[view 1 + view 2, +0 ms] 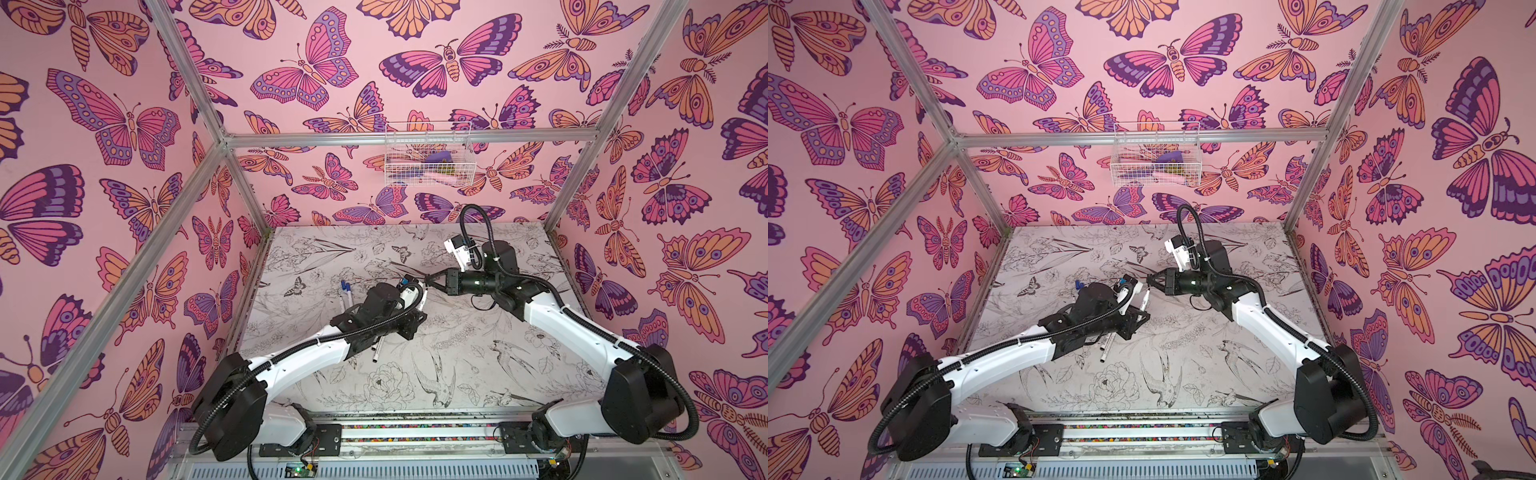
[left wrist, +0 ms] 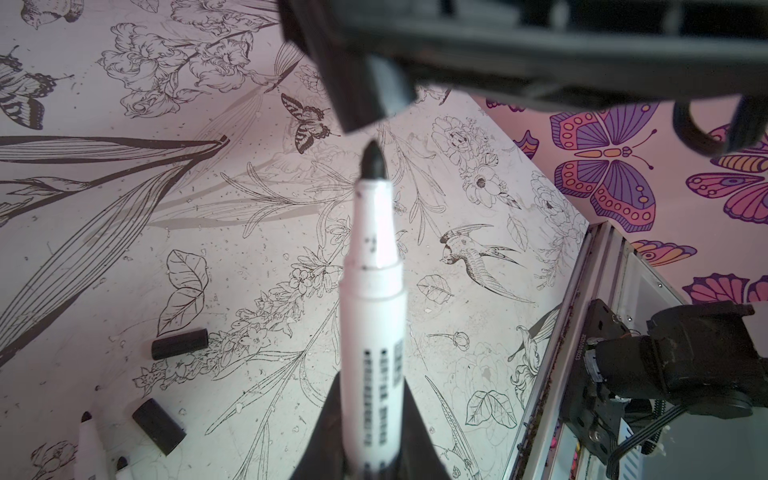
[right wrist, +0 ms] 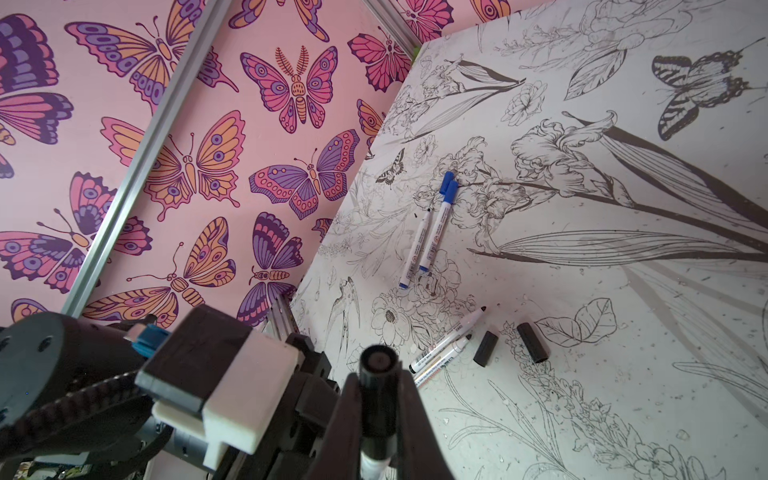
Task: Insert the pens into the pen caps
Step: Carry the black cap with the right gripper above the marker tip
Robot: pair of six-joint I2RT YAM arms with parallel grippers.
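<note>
One pen and one cap, almost meeting in the air.
The pen (image 2: 372,291) has a black tip and is held tight in the left claw (image 2: 371,432). It points at the black cap (image 2: 376,93), which the right claw (image 1: 433,281) pinches. The tip and the cap are just apart, above the table (image 2: 104,257). To do this well, the robot should aim the tip at the middle of the cap's hole. It should keep the pen and cap in one straight line, then push slowly. A crooked push could squash the tip or knock the cap loose. Two more black caps (image 3: 485,348) lie on the table just beside two bare pens (image 3: 451,338).
</note>
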